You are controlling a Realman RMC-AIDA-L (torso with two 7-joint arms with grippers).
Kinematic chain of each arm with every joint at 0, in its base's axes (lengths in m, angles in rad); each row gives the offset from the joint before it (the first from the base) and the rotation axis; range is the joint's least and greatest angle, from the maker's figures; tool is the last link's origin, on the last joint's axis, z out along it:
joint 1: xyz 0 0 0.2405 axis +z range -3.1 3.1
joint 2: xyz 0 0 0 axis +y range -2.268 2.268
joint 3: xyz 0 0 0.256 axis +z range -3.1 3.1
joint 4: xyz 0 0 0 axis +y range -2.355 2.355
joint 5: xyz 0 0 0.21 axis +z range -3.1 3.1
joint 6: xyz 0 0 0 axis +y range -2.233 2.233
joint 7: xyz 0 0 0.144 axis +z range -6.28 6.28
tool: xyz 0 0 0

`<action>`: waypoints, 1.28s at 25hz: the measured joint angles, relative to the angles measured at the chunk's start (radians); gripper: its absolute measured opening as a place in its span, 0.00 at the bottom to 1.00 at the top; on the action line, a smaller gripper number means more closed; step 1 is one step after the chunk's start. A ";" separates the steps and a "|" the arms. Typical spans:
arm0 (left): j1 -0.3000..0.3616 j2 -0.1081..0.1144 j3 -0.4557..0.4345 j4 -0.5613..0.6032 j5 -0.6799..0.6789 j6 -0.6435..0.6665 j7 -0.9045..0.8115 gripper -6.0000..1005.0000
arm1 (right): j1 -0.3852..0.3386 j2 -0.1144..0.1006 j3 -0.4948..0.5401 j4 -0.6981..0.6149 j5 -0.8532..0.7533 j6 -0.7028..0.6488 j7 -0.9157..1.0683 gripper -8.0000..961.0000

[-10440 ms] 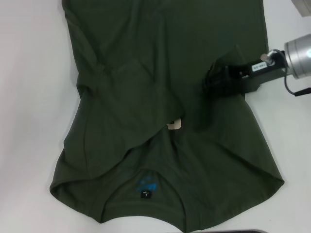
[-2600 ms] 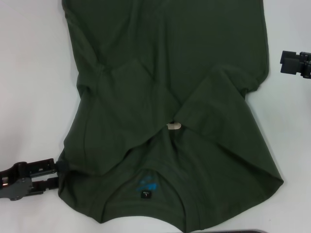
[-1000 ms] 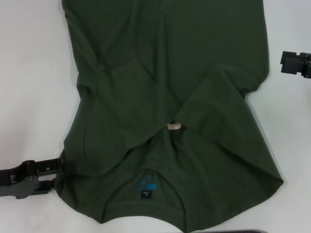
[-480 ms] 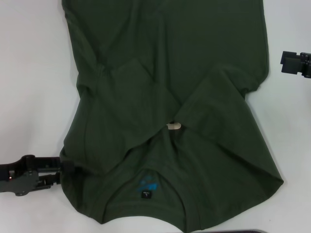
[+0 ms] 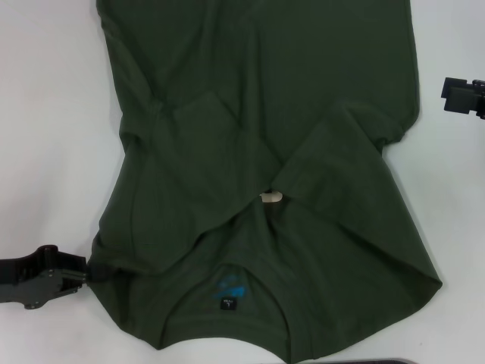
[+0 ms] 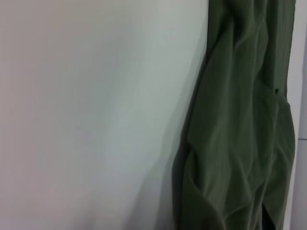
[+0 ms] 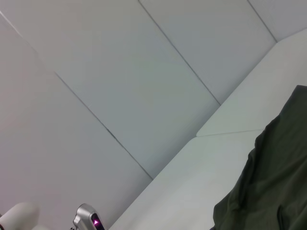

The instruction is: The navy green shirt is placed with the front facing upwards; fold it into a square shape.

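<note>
shirt (image 5: 258, 174) lies flat on the table (image 5: 45, 136), collar toward the robot; left claw (image 5: 82, 271) right at its near-left edge, can't tell whether it's gripping; right claw (image 5: 461, 97) parked further off.

The setting is a robot test cell or laboratory bench, not a home. The work surface is a plain white table (image 5: 53, 152), bare of household items. In the right wrist view, flat white wall panels (image 7: 120, 72) with thin straight seams enclose the table at its far edge. A metal device with a lit magenta indicator (image 7: 88, 220) sits at the panel base.
</note>
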State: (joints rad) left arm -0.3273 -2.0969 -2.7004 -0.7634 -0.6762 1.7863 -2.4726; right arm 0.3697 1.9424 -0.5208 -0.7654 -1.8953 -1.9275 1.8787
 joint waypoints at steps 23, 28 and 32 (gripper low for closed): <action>-0.025 0.034 -0.004 0.002 -0.012 0.066 0.023 0.05 | 0.017 -0.112 -0.008 -0.024 -0.416 -0.057 0.290 0.87; -0.038 0.036 -0.009 0.004 -0.013 0.067 0.022 0.05 | 0.020 -0.110 -0.012 -0.006 -0.503 -0.057 0.319 0.87; -0.044 0.040 -0.010 0.004 -0.014 0.056 0.017 0.05 | 0.016 -0.106 -0.013 0.024 -0.548 -0.057 0.318 0.87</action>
State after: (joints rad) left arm -0.3714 -2.0567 -2.7106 -0.7592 -0.6903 1.8421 -2.4553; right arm 0.3859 1.8364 -0.5342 -0.7415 -2.4432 -1.9840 2.1967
